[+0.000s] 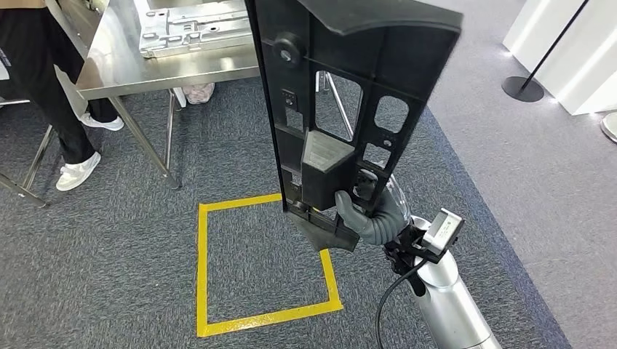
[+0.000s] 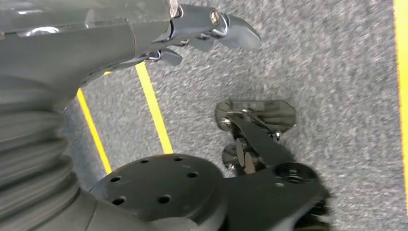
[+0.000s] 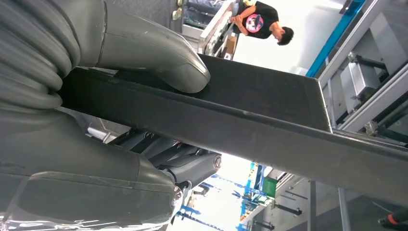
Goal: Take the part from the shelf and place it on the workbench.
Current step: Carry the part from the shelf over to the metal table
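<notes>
The part is a long black plastic panel with cut-outs, standing upright in the middle of the head view. My right hand grips it near its lower end, above the grey carpet. In the right wrist view the thumb presses on the part's flat black edge, with the darker fingers wrapped under it. The steel workbench stands ahead to the left, and the part is short of it. My left hand hangs over the carpet with its fingers apart and nothing in them.
A silver metal plate lies on the workbench. A person in dark trousers and white shoes stands at the bench's left. A yellow tape square marks the floor. A stanchion base and a white wall stand at the right.
</notes>
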`<state>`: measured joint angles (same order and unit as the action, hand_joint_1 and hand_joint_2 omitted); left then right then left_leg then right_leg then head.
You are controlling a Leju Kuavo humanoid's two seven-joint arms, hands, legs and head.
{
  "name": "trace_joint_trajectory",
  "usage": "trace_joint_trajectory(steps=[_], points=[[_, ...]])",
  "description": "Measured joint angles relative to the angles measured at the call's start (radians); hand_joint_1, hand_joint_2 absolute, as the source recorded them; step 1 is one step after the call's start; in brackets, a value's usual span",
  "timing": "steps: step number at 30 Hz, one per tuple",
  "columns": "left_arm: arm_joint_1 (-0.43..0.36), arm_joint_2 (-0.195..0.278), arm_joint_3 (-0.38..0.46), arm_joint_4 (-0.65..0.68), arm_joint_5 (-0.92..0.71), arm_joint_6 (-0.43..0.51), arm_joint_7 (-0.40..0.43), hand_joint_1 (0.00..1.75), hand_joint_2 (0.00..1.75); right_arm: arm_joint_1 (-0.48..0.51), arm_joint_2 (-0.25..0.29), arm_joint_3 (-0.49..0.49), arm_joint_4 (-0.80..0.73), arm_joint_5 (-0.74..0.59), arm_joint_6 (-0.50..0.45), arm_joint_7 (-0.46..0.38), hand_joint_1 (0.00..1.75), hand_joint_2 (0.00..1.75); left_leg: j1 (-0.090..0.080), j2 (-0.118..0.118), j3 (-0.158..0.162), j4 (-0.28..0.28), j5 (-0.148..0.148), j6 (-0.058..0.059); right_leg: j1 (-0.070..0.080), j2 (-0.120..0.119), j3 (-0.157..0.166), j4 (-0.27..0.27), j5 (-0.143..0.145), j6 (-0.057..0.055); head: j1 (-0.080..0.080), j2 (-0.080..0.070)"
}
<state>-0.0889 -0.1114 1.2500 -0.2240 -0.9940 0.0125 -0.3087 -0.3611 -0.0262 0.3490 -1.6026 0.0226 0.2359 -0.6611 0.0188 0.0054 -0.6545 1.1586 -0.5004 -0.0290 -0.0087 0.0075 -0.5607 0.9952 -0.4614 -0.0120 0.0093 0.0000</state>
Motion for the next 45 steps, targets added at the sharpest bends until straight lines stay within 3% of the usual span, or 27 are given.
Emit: trace_joint_trajectory(steps=[1, 2, 3, 7, 9, 11, 12, 13, 14, 16, 18, 21, 23, 24, 27, 28, 29, 31, 32, 34, 37, 39, 42, 43, 44, 45], points=[[0.0, 0.001, 0.0, 0.0, 0.001, 0.0, 0.0, 0.0, 1.75, 0.0, 0.001, 0.0, 0.002, 0.001, 0.001, 0.0, 1.75, 1.75, -0.002, -0.001, 0.022, -0.067, 0.042, 0.007, 0.003, 0.004, 0.009, 0.002, -0.009, 0.004, 0.0, 0.0], [0.0, 0.001, 0.0, 0.0, 0.001, 0.0, 0.0, 0.0, 1.75, -0.001, 0.001, 0.0, 0.002, 0.001, 0.001, 0.0, 1.75, 1.75, -0.004, -0.003, 0.043, -0.114, 0.057, 0.013, 0.004, 0.005, 0.012, 0.003, -0.013, 0.008, 0.0, 0.0], [-0.001, 0.002, 0.0, 0.0, 0.002, 0.001, 0.0, 0.0, 1.75, -0.001, 0.002, 0.0, 0.003, 0.001, 0.001, 0.0, 1.75, 1.75, -0.007, -0.004, 0.053, -0.139, 0.059, 0.019, 0.005, 0.006, 0.014, 0.003, -0.016, 0.014, 0.0, 0.0], [-0.001, 0.001, 0.0, 0.0, 0.003, 0.001, -0.001, 0.0, 1.75, -0.003, 0.003, 0.0, 0.003, 0.001, 0.001, 0.0, 1.75, 1.75, -0.005, -0.005, 0.07, -0.155, 0.051, 0.043, 0.004, 0.006, 0.005, 0.036, -0.025, 0.034, 0.002, 0.0], [-0.003, 0.001, 0.0, 0.0, 0.003, 0.001, -0.002, 0.0, 1.75, -0.005, 0.003, -0.001, 0.004, 0.002, 0.002, 0.0, 1.75, 1.75, -0.003, -0.004, 0.082, -0.16, 0.046, 0.052, 0.0, 0.004, -0.048, 0.133, -0.069, 0.042, 0.004, 0.0], [-0.003, 0.001, 0.0, 0.0, 0.004, 0.002, -0.003, 0.0, 1.75, -0.006, 0.003, -0.001, 0.007, 0.005, 0.002, 0.003, 1.75, 1.75, -0.004, -0.004, 0.088, -0.159, 0.038, 0.056, -0.003, 0.003, -0.129, 0.259, -0.114, 0.049, 0.005, 0.0], [-0.002, 0.001, 0.0, 0.0, 0.004, 0.002, -0.003, 0.0, 1.75, -0.005, 0.003, -0.001, 0.011, 0.009, 0.002, 0.007, 1.75, 1.75, -0.005, -0.007, 0.092, -0.159, 0.034, 0.055, -0.005, 0.003, -0.157, 0.294, -0.118, 0.051, 0.005, 0.0], [-0.001, 0.001, 0.0, 0.0, 0.004, 0.002, -0.004, 0.0, 1.75, -0.005, 0.003, -0.001, 0.014, 0.016, 0.0, 0.013, 1.75, 1.75, -0.005, -0.01, 0.098, -0.158, 0.029, 0.053, -0.007, 0.003, -0.167, 0.292, -0.103, 0.052, 0.005, 0.0], [0.0, 0.001, 0.0, 0.0, 0.005, 0.002, -0.005, 0.0, 1.75, -0.005, 0.003, -0.001, 0.018, 0.022, -0.002, 0.02, 1.75, 1.75, -0.005, -0.015, 0.105, -0.158, 0.024, 0.051, -0.008, 0.002, -0.16, 0.259, -0.072, 0.051, 0.005, 0.0], [0.0, 0.0, 0.0, 0.001, 0.006, 0.002, -0.007, 0.0, 1.75, -0.007, 0.003, 0.0, 0.025, 0.032, -0.005, 0.033, 1.75, 1.75, -0.004, -0.026, 0.12, -0.159, 0.012, 0.044, -0.012, 0.009, -0.108, 0.125, 0.01, 0.048, 0.005, 0.0], [-0.002, -0.001, 0.0, 0.002, 0.006, 0.001, -0.01, 0.0, 1.75, -0.011, 0.003, 0.0, 0.031, 0.037, -0.008, 0.039, 1.75, 1.75, -0.002, -0.036, 0.125, -0.16, 0.005, 0.033, -0.009, 0.02, -0.071, 0.029, 0.036, 0.039, 0.004, 0.0], [-0.001, -0.001, 0.0, 0.003, 0.006, 0.001, -0.011, 0.0, 1.75, -0.017, 0.002, 0.0, 0.036, 0.04, -0.013, 0.045, 1.75, 1.75, -0.002, -0.046, 0.13, -0.161, 0.001, 0.013, -0.005, 0.019, -0.061, 0.011, 0.032, 0.02, 0.002, 0.0], [-0.001, 0.0, 0.0, 0.003, 0.005, 0.0, -0.011, 0.0, 1.75, -0.021, 0.003, 0.0, 0.037, 0.04, -0.014, 0.048, 1.75, 1.75, -0.002, -0.034, 0.122, -0.129, -0.017, 0.006, -0.007, 0.009, -0.045, 0.005, 0.027, 0.009, -0.002, 0.0], [-0.003, 0.0, 0.0, 0.003, 0.004, 0.0, -0.011, 0.0, 1.75, -0.024, 0.003, 0.0, 0.037, 0.04, -0.015, 0.049, 1.75, 1.75, -0.001, -0.026, 0.101, -0.088, -0.034, 0.004, -0.006, 0.004, -0.037, 0.004, 0.023, 0.003, -0.004, 0.0], [-0.003, -0.001, 0.0, 0.003, 0.003, 0.0, -0.011, 0.0, 1.75, -0.026, 0.003, 0.0, 0.043, 0.04, -0.014, 0.05, 1.75, 1.75, -0.001, -0.015, -0.009, 0.085, -0.087, 0.003, 0.002, -0.013, -0.02, 0.003, 0.006, -0.008, -0.009, 0.0], [0.0, -0.001, 0.0, 0.003, 0.003, -0.001, -0.011, 0.0, 1.75, -0.025, 0.003, 0.0, 0.045, 0.04, -0.014, 0.05, 1.75, 1.75, -0.001, -0.014, -0.035, 0.11, -0.085, 0.005, 0.005, -0.017, -0.011, 0.003, -0.001, -0.01, -0.009, 0.0], [0.002, -0.001, 0.0, 0.004, 0.003, -0.001, -0.011, 0.0, 1.75, -0.025, 0.003, 0.0, 0.046, 0.038, -0.012, 0.049, 1.75, 1.75, -0.002, -0.014, -0.044, 0.098, -0.061, 0.008, 0.008, -0.019, -0.001, 0.003, -0.009, -0.011, -0.009, 0.0], [0.005, 0.001, 0.0, 0.004, 0.002, -0.002, -0.012, 0.0, 1.75, -0.025, 0.003, 0.0, 0.042, 0.03, -0.005, 0.047, 1.75, 1.75, -0.007, -0.012, -0.022, -0.011, 0.034, 0.021, 0.014, -0.024, 0.024, 0.003, -0.027, -0.01, -0.009, 0.0], [0.005, 0.004, 0.0, 0.004, 0.001, -0.002, -0.012, 0.0, 1.75, -0.026, 0.003, 0.0, 0.037, 0.025, -0.001, 0.046, 1.75, 1.75, -0.012, -0.009, -0.008, -0.067, 0.066, 0.029, 0.015, -0.026, 0.033, 0.003, -0.034, -0.009, -0.007, 0.0], [0.005, 0.007, 0.0, 0.004, 0.0, -0.004, -0.013, 0.0, 1.75, -0.025, 0.004, 0.001, 0.02, 0.019, 0.001, 0.044, 1.75, 1.75, -0.023, -0.004, 0.007, -0.13, 0.085, 0.04, 0.014, -0.029, 0.038, 0.003, -0.044, 0.0, -0.004, 0.0], [0.009, 0.009, 0.0, 0.004, -0.001, -0.005, -0.013, 0.0, 1.75, -0.018, 0.004, 0.001, -0.014, 0.02, 0.001, 0.041, 1.75, 1.75, -0.023, -0.005, 0.028, -0.154, 0.079, 0.054, 0.012, -0.026, 0.044, 0.023, -0.045, 0.021, -0.001, 0.0], [0.007, 0.009, 0.0, 0.004, -0.001, -0.005, -0.014, 0.0, 1.75, -0.017, 0.004, 0.002, -0.036, 0.023, 0.0, 0.039, 1.75, 1.75, -0.017, -0.007, 0.052, -0.161, 0.074, 0.062, 0.009, -0.02, 0.026, 0.074, -0.072, 0.032, 0.003, 0.0], [0.001, 0.008, 0.0, 0.004, 0.0, -0.003, -0.014, 0.0, 1.75, -0.007, 0.004, 0.002, -0.055, 0.025, -0.002, 0.034, 1.75, 1.75, -0.016, -0.012, 0.066, -0.162, 0.061, 0.066, -0.001, -0.014, -0.082, 0.242, -0.142, 0.049, 0.008, 0.0], [0.002, 0.008, 0.0, 0.004, 0.0, -0.003, -0.014, 0.0, 1.75, -0.001, 0.004, 0.002, -0.057, 0.026, -0.002, 0.033, 1.75, 1.75, -0.016, -0.014, 0.072, -0.161, 0.055, 0.065, -0.004, -0.013, -0.113, 0.275, -0.147, 0.052, 0.008, 0.0], [0.004, 0.008, 0.0, 0.004, 0.0, -0.002, -0.014, 0.0, 1.75, 0.004, 0.004, 0.002, -0.058, 0.027, -0.002, 0.033, 1.75, 1.75, -0.015, -0.016, 0.081, -0.161, 0.048, 0.063, -0.008, -0.013, -0.127, 0.274, -0.131, 0.053, 0.008, 0.0], [0.005, 0.007, 0.0, 0.004, 0.001, -0.001, -0.014, 0.0, 1.75, 0.007, 0.004, 0.002, -0.059, 0.027, -0.002, 0.032, 1.75, 1.75, -0.014, -0.017, 0.091, -0.161, 0.04, 0.06, -0.011, -0.013, -0.123, 0.236, -0.092, 0.052, 0.008, 0.0]])
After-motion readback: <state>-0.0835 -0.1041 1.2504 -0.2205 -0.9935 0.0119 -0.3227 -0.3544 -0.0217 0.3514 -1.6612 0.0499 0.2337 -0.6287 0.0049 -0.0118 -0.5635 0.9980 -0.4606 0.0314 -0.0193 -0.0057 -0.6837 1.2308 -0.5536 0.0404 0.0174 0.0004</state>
